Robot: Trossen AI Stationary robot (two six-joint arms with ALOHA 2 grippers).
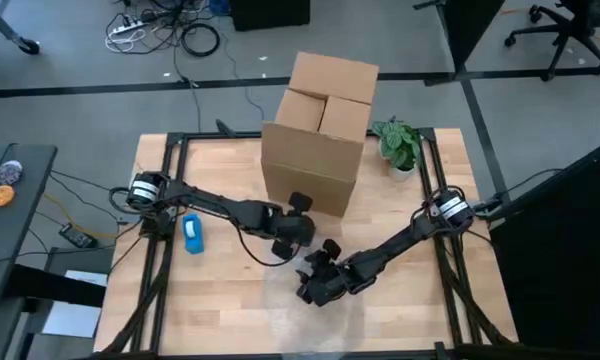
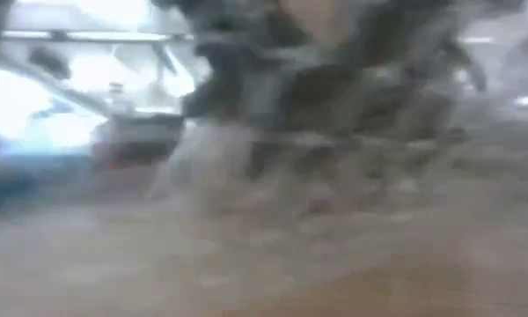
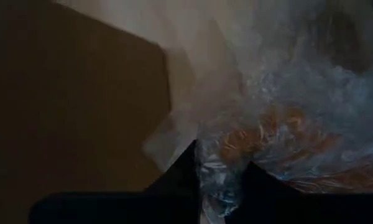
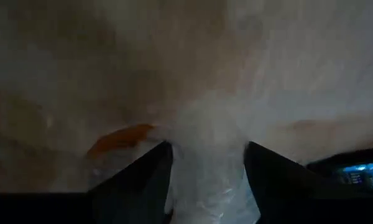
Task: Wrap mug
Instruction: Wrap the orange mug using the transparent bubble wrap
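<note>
The left pincer (image 3: 221,186) grips a fold of clear bubble wrap (image 3: 286,124) between its fingers, and an orange mug (image 3: 267,134) shows dimly through the plastic just ahead of it. The right pincer (image 4: 208,180) is likewise clamped on the wrap, an orange patch just beside one finger. Both meet near the middle of the wooden counter (image 1: 230,310). Behind them stands a cardboard box (image 1: 315,135); a blue object (image 1: 193,235) lies beside the left arm, a small plant (image 1: 400,145) beyond the right. Farther off, cables (image 1: 180,35) sprawl on the grey floor.
</note>
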